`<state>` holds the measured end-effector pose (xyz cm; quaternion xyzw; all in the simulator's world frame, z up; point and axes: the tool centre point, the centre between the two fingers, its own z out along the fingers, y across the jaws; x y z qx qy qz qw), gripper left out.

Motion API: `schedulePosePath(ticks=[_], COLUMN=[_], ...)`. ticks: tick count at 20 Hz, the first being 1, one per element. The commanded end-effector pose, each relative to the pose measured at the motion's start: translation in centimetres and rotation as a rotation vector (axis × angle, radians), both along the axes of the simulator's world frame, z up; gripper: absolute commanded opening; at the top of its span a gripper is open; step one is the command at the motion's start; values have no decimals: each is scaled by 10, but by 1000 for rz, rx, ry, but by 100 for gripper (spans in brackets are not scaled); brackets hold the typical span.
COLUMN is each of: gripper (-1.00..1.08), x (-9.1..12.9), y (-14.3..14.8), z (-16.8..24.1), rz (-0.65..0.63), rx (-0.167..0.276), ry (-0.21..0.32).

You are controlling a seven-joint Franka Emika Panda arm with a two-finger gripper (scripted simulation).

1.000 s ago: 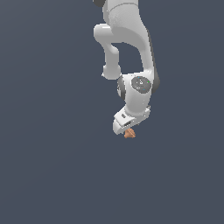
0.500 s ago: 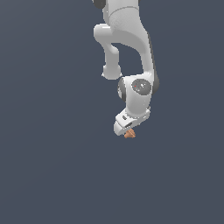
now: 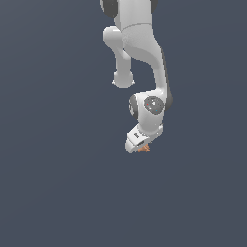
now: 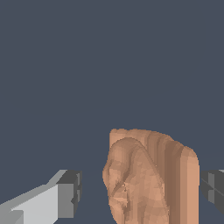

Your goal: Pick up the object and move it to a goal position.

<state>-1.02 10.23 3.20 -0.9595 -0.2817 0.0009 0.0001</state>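
The object [image 4: 151, 179] is an orange-brown lumpy piece standing between my two fingers in the wrist view. My gripper [image 4: 140, 190] is open around it. One finger [image 4: 70, 194] stands a small gap away from it, and the other finger [image 4: 213, 187] is right at its opposite side. In the exterior view the white arm reaches down, and the gripper [image 3: 141, 146] sits over the object [image 3: 144, 149], which shows only as a small orange tip under the hand.
A plain dark grey-blue floor [image 3: 58, 193] surrounds the arm on all sides. The arm's white links [image 3: 140, 53] rise toward the top of the exterior view. No other objects or goal marker show.
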Motion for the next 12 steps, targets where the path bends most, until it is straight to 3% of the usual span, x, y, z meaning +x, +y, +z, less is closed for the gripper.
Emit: schedulePosePath(ticks=[1,2,12], gripper=[100,-100,-100], x=[1,1,1], y=[0,0,0], z=[-2,-2,-2], rz=[0,0,0], rx=[0,0,0], ry=[-2,-2,-2])
